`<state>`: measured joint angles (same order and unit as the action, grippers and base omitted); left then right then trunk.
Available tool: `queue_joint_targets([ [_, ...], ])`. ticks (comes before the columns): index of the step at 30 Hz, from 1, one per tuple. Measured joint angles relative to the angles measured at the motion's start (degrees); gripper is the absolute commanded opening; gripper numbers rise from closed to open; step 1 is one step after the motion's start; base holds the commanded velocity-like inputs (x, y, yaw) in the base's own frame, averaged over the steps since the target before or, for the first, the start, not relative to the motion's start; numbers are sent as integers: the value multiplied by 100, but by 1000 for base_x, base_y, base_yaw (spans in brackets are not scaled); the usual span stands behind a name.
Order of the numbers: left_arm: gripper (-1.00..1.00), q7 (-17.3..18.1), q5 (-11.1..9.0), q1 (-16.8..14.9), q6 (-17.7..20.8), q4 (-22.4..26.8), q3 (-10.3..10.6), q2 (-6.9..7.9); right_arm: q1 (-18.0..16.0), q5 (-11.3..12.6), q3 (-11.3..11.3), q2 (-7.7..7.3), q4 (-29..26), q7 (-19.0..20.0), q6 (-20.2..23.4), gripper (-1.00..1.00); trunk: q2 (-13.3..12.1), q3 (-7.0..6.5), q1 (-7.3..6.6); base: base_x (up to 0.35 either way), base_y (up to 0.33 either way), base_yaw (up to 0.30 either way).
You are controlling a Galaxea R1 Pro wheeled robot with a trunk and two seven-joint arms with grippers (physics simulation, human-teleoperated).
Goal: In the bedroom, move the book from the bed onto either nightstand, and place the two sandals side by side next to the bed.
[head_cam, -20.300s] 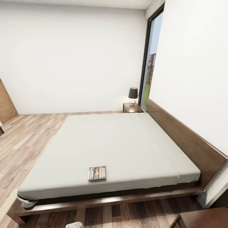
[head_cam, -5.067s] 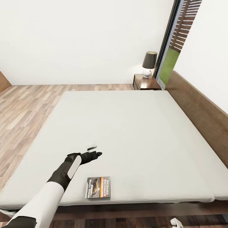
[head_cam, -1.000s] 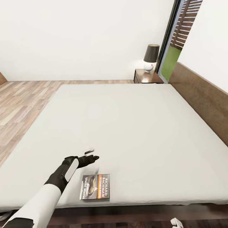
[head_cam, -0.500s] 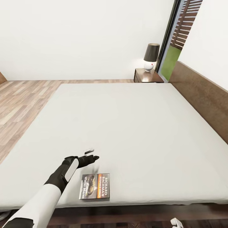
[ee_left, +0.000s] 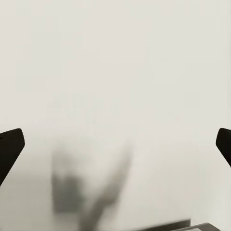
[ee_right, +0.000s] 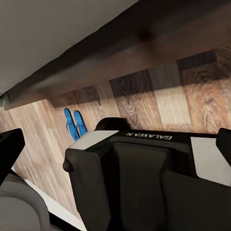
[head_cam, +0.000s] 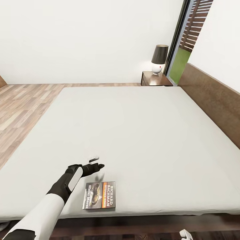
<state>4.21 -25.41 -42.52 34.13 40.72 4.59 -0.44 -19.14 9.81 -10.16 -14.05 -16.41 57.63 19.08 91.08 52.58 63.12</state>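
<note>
Pale bedding under a reaching left arm, book still to be lifted.

Brown plank floor [head_cam: 23, 106] runs along the left; the left gripper [head_cam: 95, 161] hovers over the bed [head_cam: 140, 133], fingers apart, just beyond the book [head_cam: 99, 200], which lies flat near the mattress's near edge, probably within easy reach for pickup. Far right, the nightstand [head_cam: 156, 81] carries a lamp [head_cam: 159, 58]. In the right wrist view, the right gripper's [ee_right: 115, 144] fingers stand wide apart above the robot's base, and the two sandals [ee_right: 75, 123] lie together on the floor by the bed frame.
</note>
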Motion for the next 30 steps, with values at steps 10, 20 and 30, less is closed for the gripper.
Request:
queue_joint_targets([
  [10,100,0,1,0,0,-1,0,0,0,0,0,0,0,0,0,100,239,107,131,0,0,0],
  [20,100,0,7,0,0,1,1,-3,0,0,0,0,-1,0,0,100,281,126,154,0,0,0],
  [30,100,0,6,0,0,-4,0,0,0,0,0,0,1,0,0,100,281,126,155,-129,0,0],
])
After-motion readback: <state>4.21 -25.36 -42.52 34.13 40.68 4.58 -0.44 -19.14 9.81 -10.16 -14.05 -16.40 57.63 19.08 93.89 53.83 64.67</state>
